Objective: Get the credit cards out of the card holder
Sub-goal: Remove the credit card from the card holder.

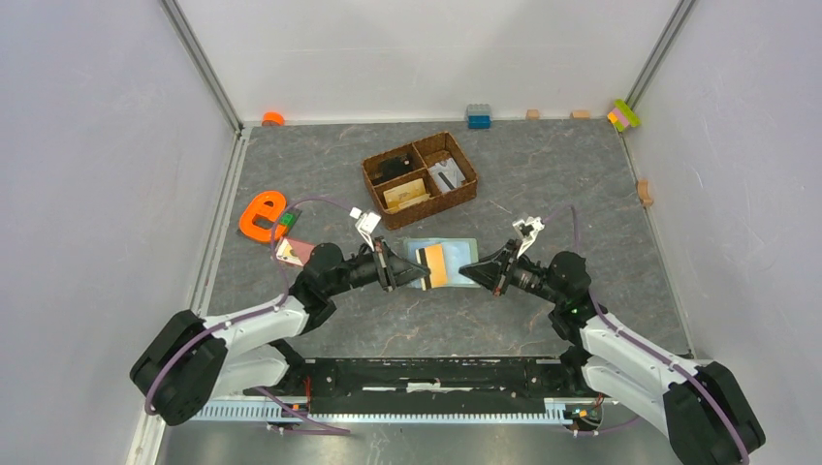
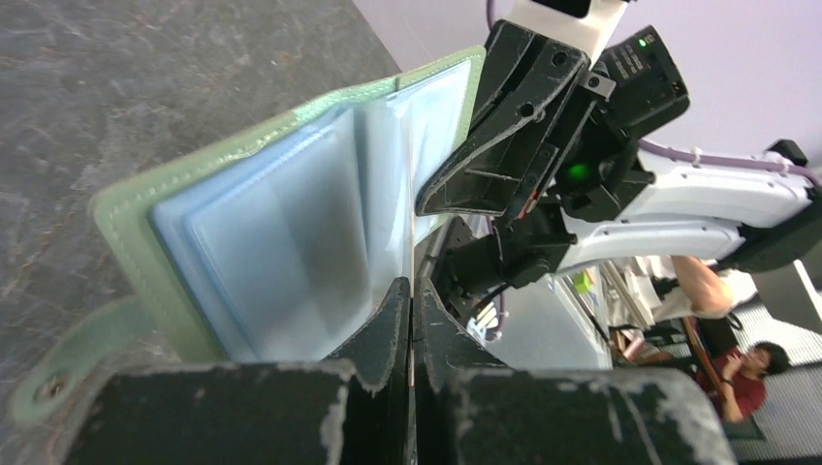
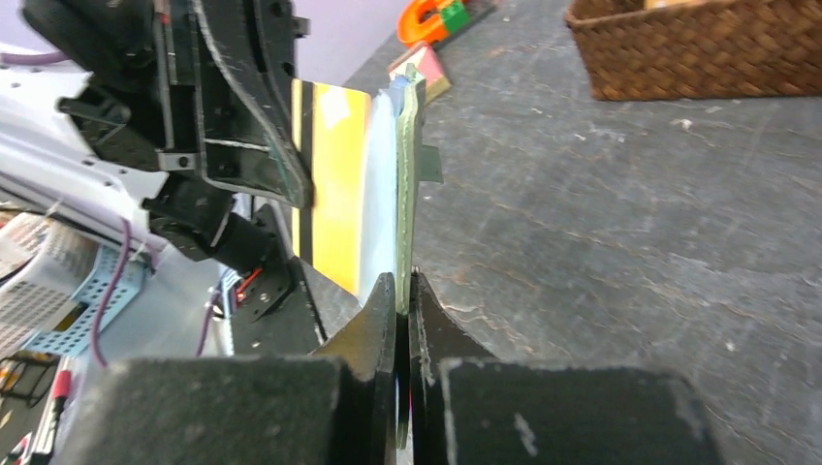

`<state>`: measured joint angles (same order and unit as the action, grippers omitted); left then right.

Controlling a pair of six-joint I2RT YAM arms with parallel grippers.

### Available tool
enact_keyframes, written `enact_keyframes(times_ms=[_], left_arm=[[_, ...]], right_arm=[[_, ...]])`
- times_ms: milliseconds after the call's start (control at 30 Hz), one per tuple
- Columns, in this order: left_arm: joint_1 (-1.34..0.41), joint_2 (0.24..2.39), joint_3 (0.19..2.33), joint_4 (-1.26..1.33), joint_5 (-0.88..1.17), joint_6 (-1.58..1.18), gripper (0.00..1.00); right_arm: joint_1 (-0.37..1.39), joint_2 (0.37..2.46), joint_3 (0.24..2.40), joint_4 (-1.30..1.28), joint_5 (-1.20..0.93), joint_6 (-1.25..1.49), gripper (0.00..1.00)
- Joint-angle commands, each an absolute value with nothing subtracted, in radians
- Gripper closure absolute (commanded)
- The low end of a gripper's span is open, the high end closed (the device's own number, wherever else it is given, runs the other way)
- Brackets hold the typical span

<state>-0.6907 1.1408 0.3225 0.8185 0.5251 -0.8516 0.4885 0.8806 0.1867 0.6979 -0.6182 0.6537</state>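
The card holder [image 1: 456,254] lies open between both arms, sage green outside and pale blue inside [image 2: 262,252]. An orange-yellow credit card [image 1: 435,264] with a black stripe sticks out of its slots [image 3: 339,194]. My left gripper [image 1: 423,273] is shut on that card's near edge, which shows as a thin line between the fingers [image 2: 412,286]. My right gripper [image 1: 465,272] is shut on the holder's green cover [image 3: 403,281]. A pinkish credit card [image 1: 294,252] lies on the table by the left arm [image 3: 424,70].
A brown wicker divided basket [image 1: 419,178] stands just behind the holder [image 3: 698,44]. An orange letter-e shape [image 1: 262,215] lies at the left. Small blocks [image 1: 478,116] line the back wall, with a colored one in the corner [image 1: 623,114].
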Motion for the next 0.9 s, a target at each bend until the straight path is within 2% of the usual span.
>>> enact_keyframes(times_ms=[0,200,733,867], left_arm=[[-0.688,1.079,0.341,0.742,0.425,-0.757,0.98],[-0.687,1.022,0.323,0.699,0.32,-0.735,0.98],[-0.687,1.015,0.333,0.659,0.321,-0.675,0.98],[-0.689,1.011,0.359,0.557,0.242,-0.619,0.98]], right_arm=[[0.48,0.866,0.236,0.561,-0.5,0.575,1.0],[0.472,0.876,0.245,0.526,-0.481,0.567,1.0],[0.467,0.861,0.245,0.538,-0.51,0.578,1.0],[0.466,0.852,0.246,0.527,-0.496,0.577,1.0]])
